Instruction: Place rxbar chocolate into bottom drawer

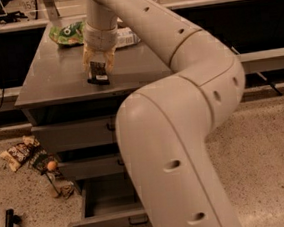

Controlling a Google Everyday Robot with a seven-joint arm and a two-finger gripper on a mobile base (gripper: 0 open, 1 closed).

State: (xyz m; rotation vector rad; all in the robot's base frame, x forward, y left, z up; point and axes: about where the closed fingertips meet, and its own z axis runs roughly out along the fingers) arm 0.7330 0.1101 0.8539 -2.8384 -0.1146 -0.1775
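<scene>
The rxbar chocolate (pixel 98 73), a small black bar with a pale patch, stands upright between my gripper's fingers, its lower end at the grey cabinet top (pixel 53 76). My gripper (pixel 98 65) points down from the arm above and is shut on the bar, at the middle of the cabinet top near its front edge. The bottom drawer (pixel 109 220) is pulled open below; its inside looks empty where it shows. My arm's large elbow hides the drawer's right part.
A green snack bag (pixel 67 33) and a white-labelled bottle (pixel 127 36) lie at the back of the cabinet top. The two upper drawers (pixel 71 135) are closed. Wrappers (pixel 19 153) and an orange ball (pixel 51 165) lie on the floor to the left.
</scene>
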